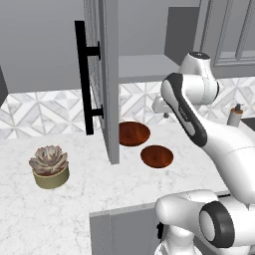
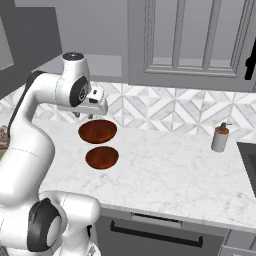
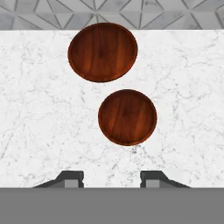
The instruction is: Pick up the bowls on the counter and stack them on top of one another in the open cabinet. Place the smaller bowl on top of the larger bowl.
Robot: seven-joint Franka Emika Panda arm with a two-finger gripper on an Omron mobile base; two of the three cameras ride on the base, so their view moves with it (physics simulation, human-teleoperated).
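Note:
Two glossy reddish-brown bowls lie apart on the white marble counter [image 1: 84, 194]. The larger bowl [image 1: 133, 133] [image 2: 97, 131] [image 3: 103, 52] is nearer the tiled wall. The smaller bowl [image 1: 157, 156] [image 2: 102, 157] [image 3: 127, 117] sits just in front of it. My gripper [image 1: 164, 113] [image 2: 84, 116] [image 3: 111, 177] hangs well above the counter near the larger bowl, pointing down. It is open, with nothing between its fingertips [image 3: 70, 177]. The open cabinet's grey shelf [image 1: 144, 67] is above the bowls, its door [image 1: 107, 74] swung out with a long black bar handle [image 1: 82, 74].
A tan pot with a succulent [image 1: 49, 167] stands on the counter left of the open door. A soap dispenser [image 1: 235, 115] [image 2: 220, 137] stands by the tiled wall to the right. Shut panelled grey cabinets [image 2: 190, 40] hang above the right side.

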